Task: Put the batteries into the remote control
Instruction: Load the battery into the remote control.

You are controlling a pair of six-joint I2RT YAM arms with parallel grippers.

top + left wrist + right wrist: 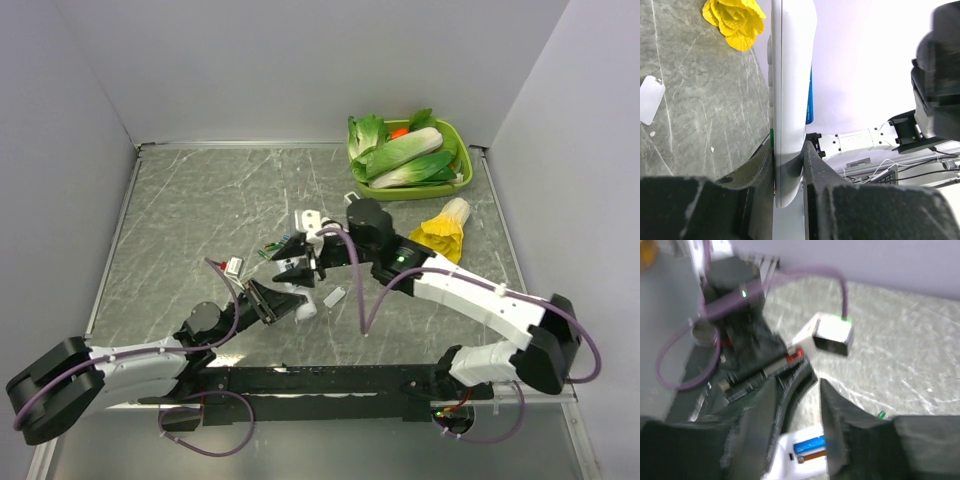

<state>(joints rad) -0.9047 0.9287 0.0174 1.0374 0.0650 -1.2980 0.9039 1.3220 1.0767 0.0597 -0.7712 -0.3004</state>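
My left gripper (788,150) is shut on the white remote control (790,75), which stands edge-on between its fingers. In the top view the left gripper (283,302) holds the remote control (306,311) near the table's middle. One blue battery (810,445) lies in the remote control's (790,462) open compartment; the slot beside it holds a brown battery. The same battery (810,100) shows as a blue strip in the left wrist view. My right gripper (796,387) hovers just above the compartment, open, with nothing between its fingers. From above, the right gripper (297,262) sits just behind the remote.
A loose white cover plate (334,296) lies right of the remote; the cover plate (651,100) also shows on the table. Green-wrapped cells (270,250) lie behind the grippers. A green tray (462,170) of vegetables stands at the back right, a yellow leafy toy (445,230) before it.
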